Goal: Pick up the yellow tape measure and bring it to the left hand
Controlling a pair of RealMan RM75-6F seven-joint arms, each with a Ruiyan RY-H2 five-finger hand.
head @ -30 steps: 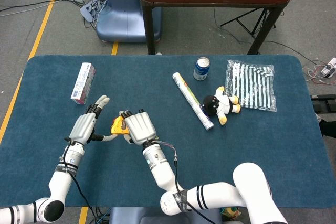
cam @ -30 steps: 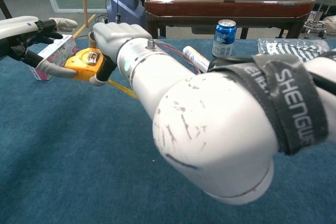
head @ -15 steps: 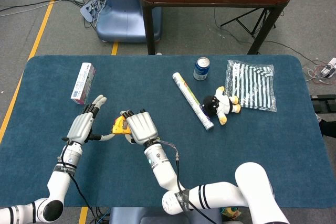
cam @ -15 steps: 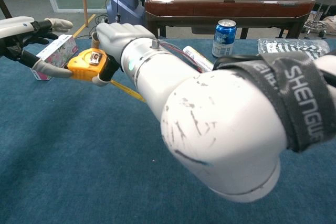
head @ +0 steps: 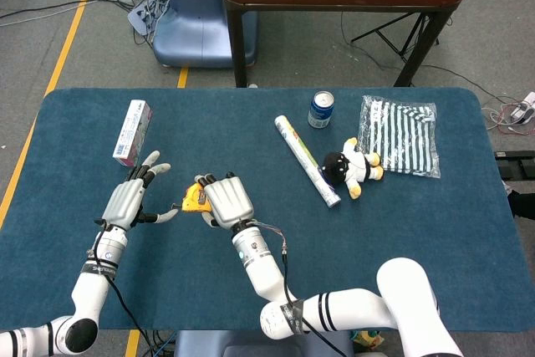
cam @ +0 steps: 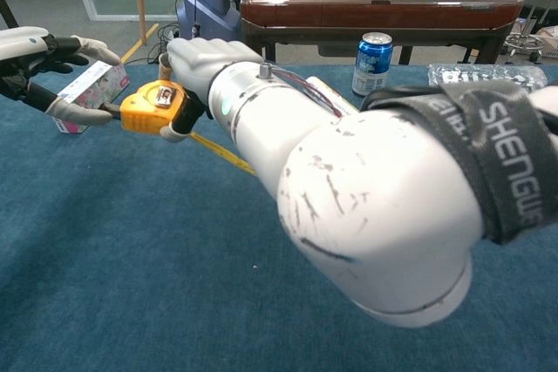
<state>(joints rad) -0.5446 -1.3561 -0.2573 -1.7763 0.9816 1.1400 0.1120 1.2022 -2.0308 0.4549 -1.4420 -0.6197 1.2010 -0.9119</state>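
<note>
Blue table [head: 251, 123], bare cloth near front edge; right hand [head: 226, 201] clamped on yellow tape measure [cam: 153, 106]; left hand [head: 129, 201] spread.

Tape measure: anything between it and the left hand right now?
Only a small dark piece. The right hand holds the yellow tape measure above the blue table, and the left hand is open just beside it, one fingertip at the measure's edge. The pink box sits behind that gap, not in it.

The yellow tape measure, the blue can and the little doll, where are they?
yellow tape measure [cam: 150, 104], chest view, its side face.
blue can [head: 321, 110], head view, its body.
doll [head: 344, 170], head view, its dark head.
</note>
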